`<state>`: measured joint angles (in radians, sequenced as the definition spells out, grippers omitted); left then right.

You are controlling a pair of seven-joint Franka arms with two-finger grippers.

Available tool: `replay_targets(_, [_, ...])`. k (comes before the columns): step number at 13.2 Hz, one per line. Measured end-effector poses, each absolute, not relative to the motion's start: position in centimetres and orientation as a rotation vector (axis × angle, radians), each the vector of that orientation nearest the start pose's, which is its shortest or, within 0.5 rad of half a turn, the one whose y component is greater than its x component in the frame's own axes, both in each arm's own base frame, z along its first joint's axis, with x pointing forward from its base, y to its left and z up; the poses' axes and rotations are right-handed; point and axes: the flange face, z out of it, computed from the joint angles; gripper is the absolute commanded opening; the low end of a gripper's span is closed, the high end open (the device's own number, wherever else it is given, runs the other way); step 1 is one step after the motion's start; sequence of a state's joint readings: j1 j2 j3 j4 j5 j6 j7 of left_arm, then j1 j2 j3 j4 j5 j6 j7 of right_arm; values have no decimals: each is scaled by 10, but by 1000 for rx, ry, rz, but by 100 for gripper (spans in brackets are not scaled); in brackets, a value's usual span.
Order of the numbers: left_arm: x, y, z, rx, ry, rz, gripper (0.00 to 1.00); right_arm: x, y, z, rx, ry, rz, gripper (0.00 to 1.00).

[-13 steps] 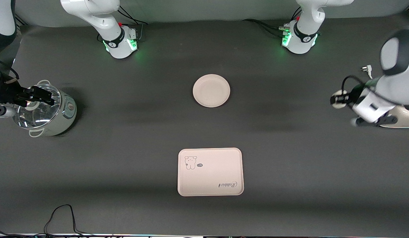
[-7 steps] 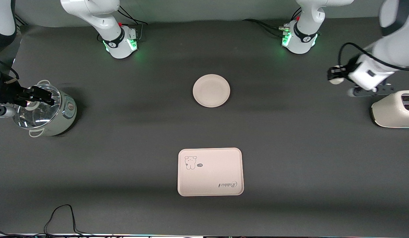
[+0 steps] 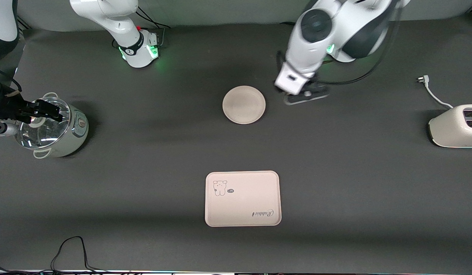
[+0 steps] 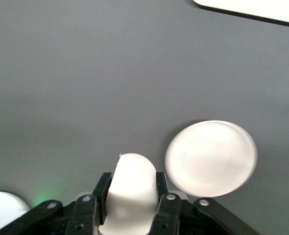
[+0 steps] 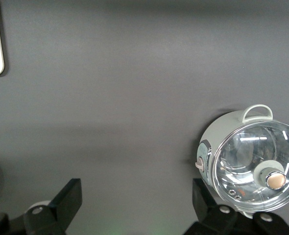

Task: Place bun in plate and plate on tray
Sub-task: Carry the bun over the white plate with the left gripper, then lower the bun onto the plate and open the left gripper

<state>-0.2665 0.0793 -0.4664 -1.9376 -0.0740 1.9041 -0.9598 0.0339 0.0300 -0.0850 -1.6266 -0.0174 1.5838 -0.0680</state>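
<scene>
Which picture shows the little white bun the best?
The left wrist view: the bun sits big and clear, pinched in the left gripper, beside the plate. In the front view the arm hides it. The right wrist view doesn't show it.

Robot lab: 2 bench-mounted arms (image 3: 125, 23) on dark matting (image 3: 144, 152).

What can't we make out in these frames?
- Bun: hidden in the front view by the left arm's wrist; only the left wrist view shows it, clamped in the left tool.
- Bun's lower part: cut off by the left wrist view's edge.
- Tray: only a corner in the left wrist view.
- Right tool over the pot: base cut off in the right wrist view.
</scene>
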Motion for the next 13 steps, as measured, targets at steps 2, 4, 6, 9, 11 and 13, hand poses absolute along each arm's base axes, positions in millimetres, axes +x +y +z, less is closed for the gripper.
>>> replay_targets(2, [402,-424,391,-3105,-440,255,43,561,-30,583,-3155,-28,117,100])
replay_targets(4, [377,-463,343,-3071,-468,225,43,561,-30,582,-3155,-28,117,100])
replay_targets(6, [362,-487,300,-3066,-500,227,43,561,-30,582,-3155,-28,118,100])
replay_targets(9, [362,-494,258,-3087,-523,266,44,561,-30,582,-3155,-28,119,100])
replay_targets(11, [363,-497,248,-3100,-537,273,48,561,-30,582,-3155,-28,119,100])
replay_targets(13, [363,-498,246,-3106,-542,272,99,561,-30,582,-3155,-28,120,100])
